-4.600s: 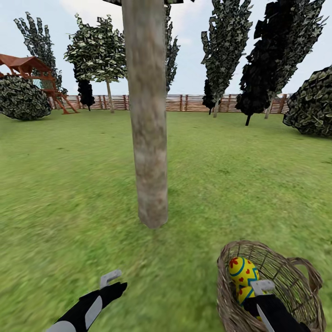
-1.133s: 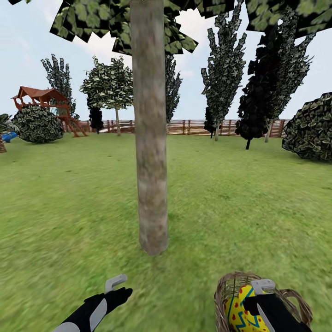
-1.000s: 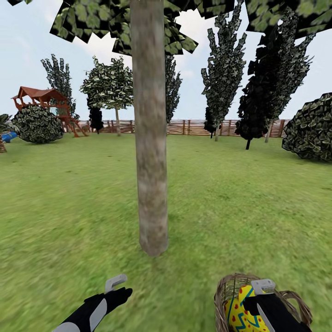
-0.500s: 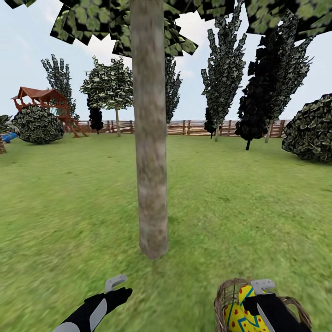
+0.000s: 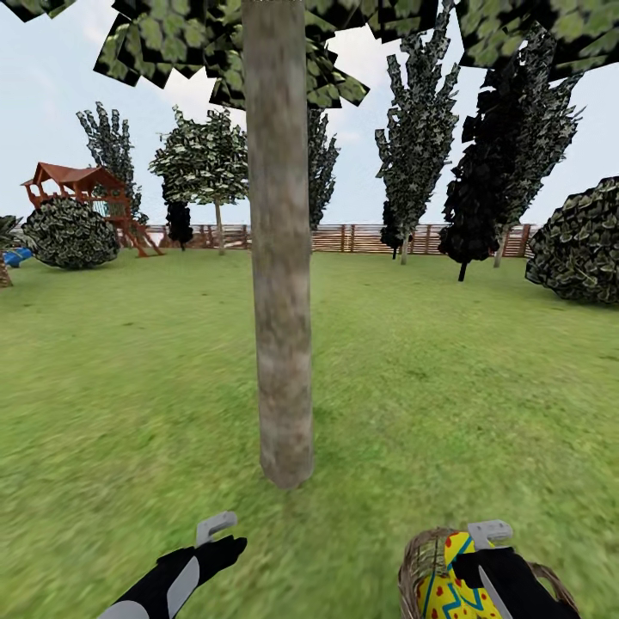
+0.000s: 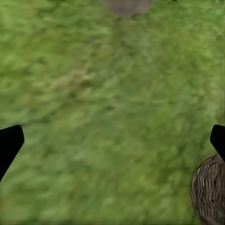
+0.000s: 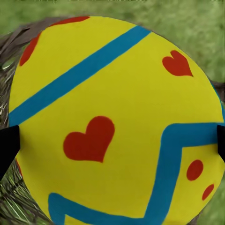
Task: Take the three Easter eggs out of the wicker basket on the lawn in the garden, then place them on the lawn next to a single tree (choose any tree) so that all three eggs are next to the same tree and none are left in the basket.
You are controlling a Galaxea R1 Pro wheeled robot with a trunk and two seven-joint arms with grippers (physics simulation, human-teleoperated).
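A yellow Easter egg [image 5: 445, 586] with red hearts and blue bands sits between the fingers of my right gripper [image 5: 487, 547], which is shut on it, at the top of the wicker basket [image 5: 419, 560]. In the right wrist view the egg [image 7: 112, 93] spans the gap between the two fingertips [image 7: 7, 146], with basket weave [image 7: 9, 192] behind it. My left gripper [image 5: 220, 535] hangs open and empty over the lawn [image 5: 129, 413]. Its wrist view shows grass [image 6: 108, 117], the basket [image 6: 209, 191] and the trunk's foot [image 6: 126, 5]. The tree [image 5: 279, 301] stands just ahead.
Dark narrow cypress-like trees [image 5: 507, 146] and a round bush [image 5: 580, 245] stand at the right. A wooden fence [image 5: 361, 238] closes the back. A red play structure [image 5: 82, 193] and another bush [image 5: 70, 234] lie far left. Open grass surrounds the trunk.
The view has lifted since 4.6 s ago. In the last second the trunk's foot and the basket rim slid lower in the picture, while the egg stayed with my right gripper.
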